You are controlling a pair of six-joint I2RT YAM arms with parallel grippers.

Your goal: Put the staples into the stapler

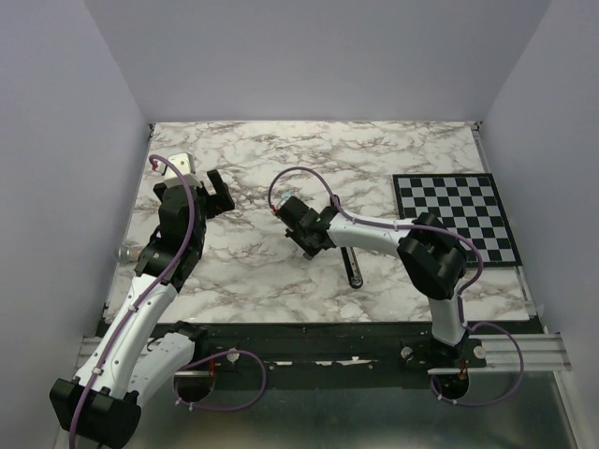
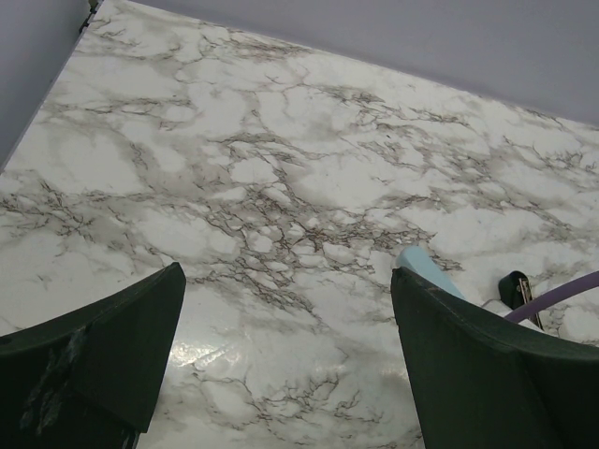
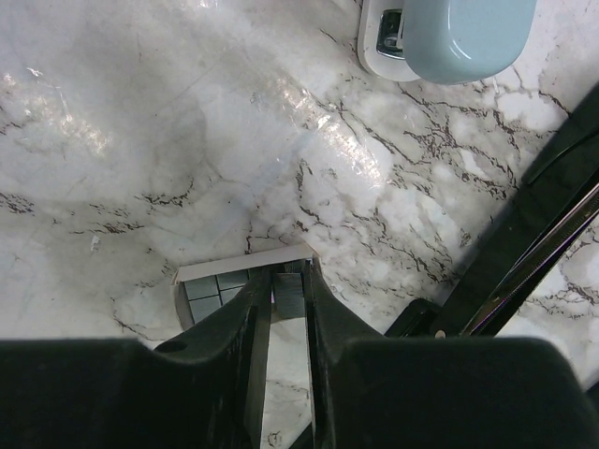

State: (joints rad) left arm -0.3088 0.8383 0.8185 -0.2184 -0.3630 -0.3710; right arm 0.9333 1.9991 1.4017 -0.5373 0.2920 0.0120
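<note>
- A marble-patterned table (image 1: 374, 150) stands between plain lavender-grey walls. A black-and-white checkerboard mat (image 1: 456, 217) lies flat at the table's right edge, well apart from the work.
- A small open box (image 3: 243, 263) with a white rim sits on the marble mid-table. It holds dull-grey blocks packed side by side.
- The right gripper (image 3: 285, 278) reaches down into that box. Its fingers are drawn narrow and clamped on one strip of the staples (image 3: 288, 294), which sits low inside the box.
- The stapler (image 1: 353, 267) lies opened out on the table near the box, its silvery channel showing. It is partly under the right forearm.
- A pale-blue rounded object (image 3: 459, 33) on a white base stands just beyond the box.
- The left gripper (image 2: 290, 365) hovers over bare marble on the left, with its jaws wide apart and nothing between them.
</note>
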